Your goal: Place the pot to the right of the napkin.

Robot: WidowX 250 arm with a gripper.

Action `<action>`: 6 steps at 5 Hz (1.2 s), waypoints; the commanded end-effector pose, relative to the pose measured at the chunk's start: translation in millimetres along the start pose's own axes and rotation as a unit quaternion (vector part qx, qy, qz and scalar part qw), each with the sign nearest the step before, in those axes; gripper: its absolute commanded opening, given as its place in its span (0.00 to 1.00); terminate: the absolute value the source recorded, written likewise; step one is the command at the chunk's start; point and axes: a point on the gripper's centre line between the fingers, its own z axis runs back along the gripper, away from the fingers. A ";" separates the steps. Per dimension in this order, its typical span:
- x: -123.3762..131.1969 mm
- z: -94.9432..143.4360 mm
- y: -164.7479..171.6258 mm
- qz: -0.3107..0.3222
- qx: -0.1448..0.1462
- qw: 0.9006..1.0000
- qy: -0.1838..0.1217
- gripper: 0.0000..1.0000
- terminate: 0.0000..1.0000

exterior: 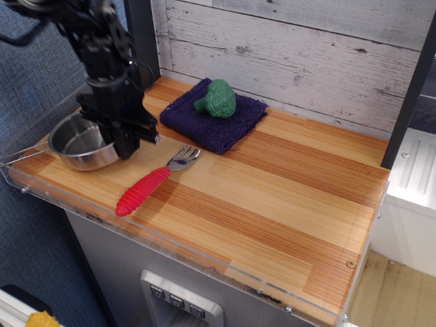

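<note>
1. The pot [78, 144] sits at the bench's [272, 197] far left end, left of the napkin [211, 116], looking tilted.
2. The gripper's [126, 139] jaws appear clenched on its right rim.
3. The carry past the napkin, which holds a broccoli [216, 99], remains; a fork [153, 180] lies nearby.

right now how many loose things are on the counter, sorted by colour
silver: 1, the pot
purple: 1, the napkin
green: 1, the toy broccoli
red and silver: 1, the fork
total: 4
</note>
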 end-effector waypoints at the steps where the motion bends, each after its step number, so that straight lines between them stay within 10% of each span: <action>1: 11.7 82.5 8.9 0.005 0.008 0.997 -0.077 0.00 0.00; 3: 46.6 118.4 -83.0 -0.057 -0.028 0.994 -0.089 0.00 0.00; 6: 37.2 80.1 -211.8 -0.187 -0.028 0.981 -0.034 0.00 0.00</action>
